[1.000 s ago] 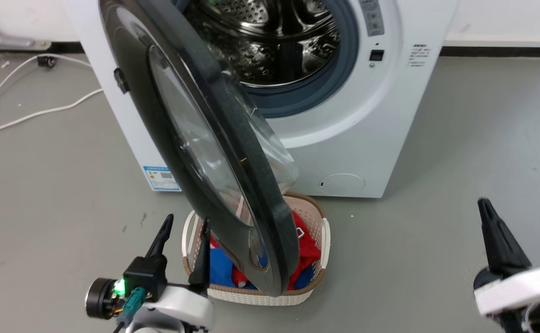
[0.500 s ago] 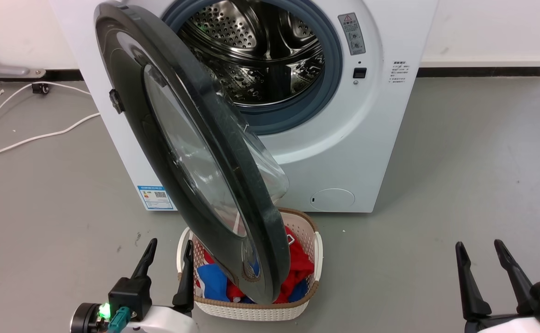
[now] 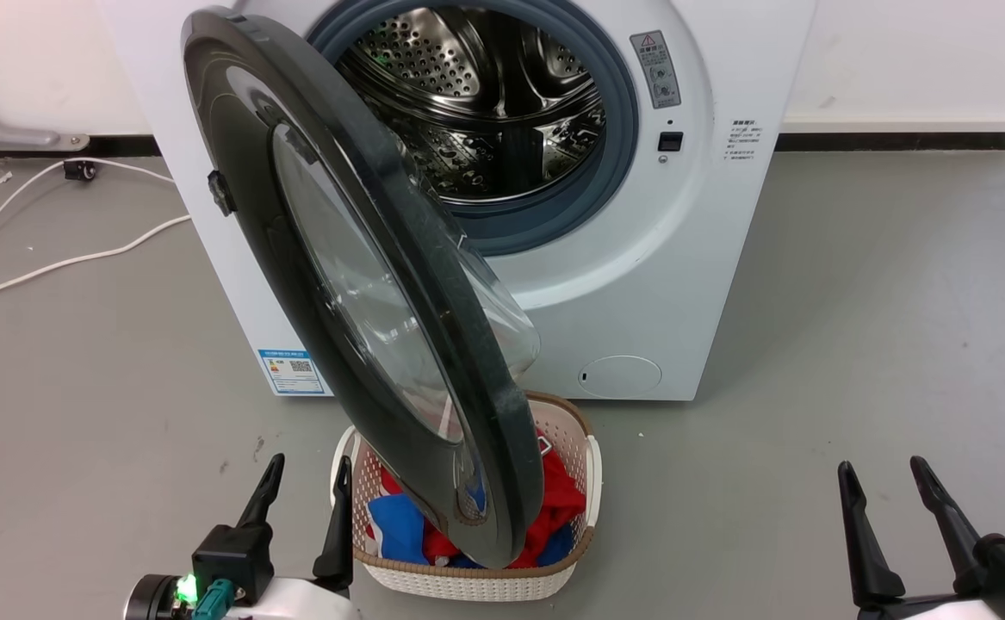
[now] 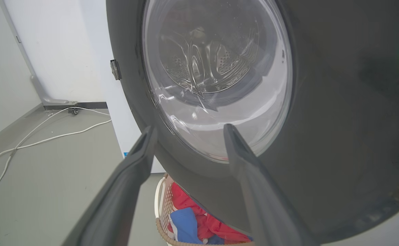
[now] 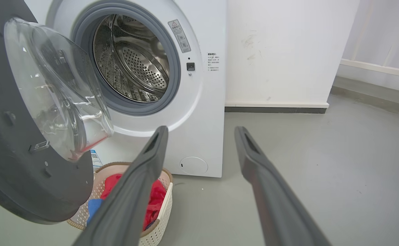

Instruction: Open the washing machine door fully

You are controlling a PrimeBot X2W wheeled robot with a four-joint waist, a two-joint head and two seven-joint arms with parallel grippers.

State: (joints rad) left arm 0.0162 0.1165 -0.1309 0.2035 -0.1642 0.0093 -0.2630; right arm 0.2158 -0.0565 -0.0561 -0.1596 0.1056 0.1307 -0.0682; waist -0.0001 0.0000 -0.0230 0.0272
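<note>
Backed off the half-open washing machine door (image 3: 364, 284), the left gripper (image 3: 311, 460) gapes empty by the basket (image 3: 593, 452) of red and blue clothes (image 3: 567, 498) on grey floor (image 3: 80, 387), its wrist view facing the door's glass, the right gripper (image 5: 201, 129) spread empty before the washing machine (image 5: 202, 102).

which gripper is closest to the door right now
The left gripper: its open fingers point at the washing machine door just ahead, while the right gripper sits far off to the side.
</note>
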